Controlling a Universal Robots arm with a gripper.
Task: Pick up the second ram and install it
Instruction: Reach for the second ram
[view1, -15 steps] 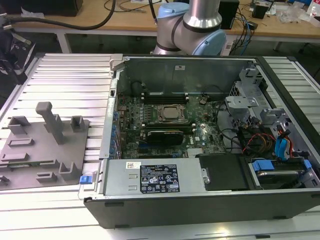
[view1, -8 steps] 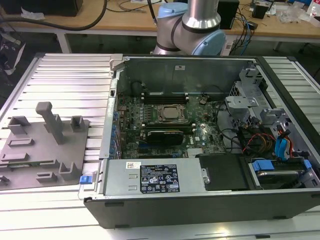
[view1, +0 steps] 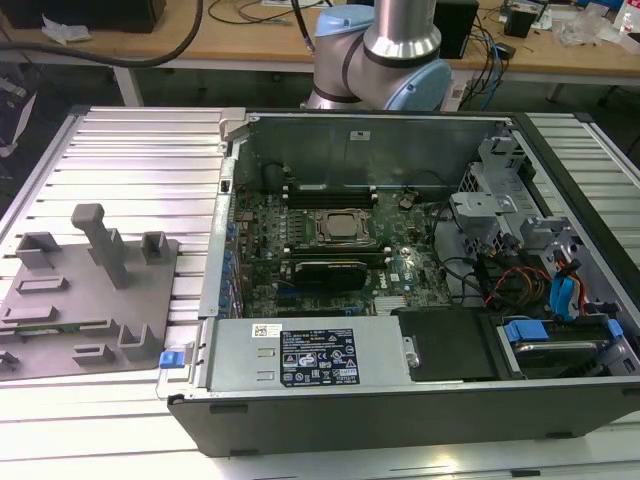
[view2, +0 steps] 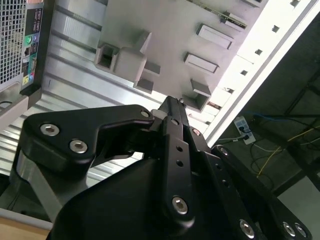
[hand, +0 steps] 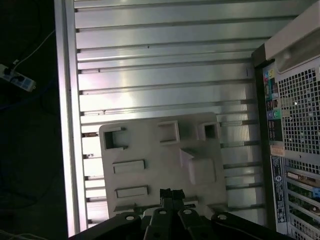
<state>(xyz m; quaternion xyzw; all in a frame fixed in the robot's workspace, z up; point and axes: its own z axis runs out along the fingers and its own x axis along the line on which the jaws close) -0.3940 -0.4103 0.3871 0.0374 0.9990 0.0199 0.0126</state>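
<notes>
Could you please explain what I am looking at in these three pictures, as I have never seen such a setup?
The machine is a silver and pale-blue robot arm, shown in the exterior view by a camera off the arm. In front of it, an open black desktop computer case lies on a ribbed aluminium table, with its green motherboard exposed. Beside the case, on the exterior view's left, sits a grey plastic fixture tray. The two wrist views come from cameras riding on the arm. Both look past the black gripper onto that tray. The gripper looks shut, with nothing visible in it.
</notes>
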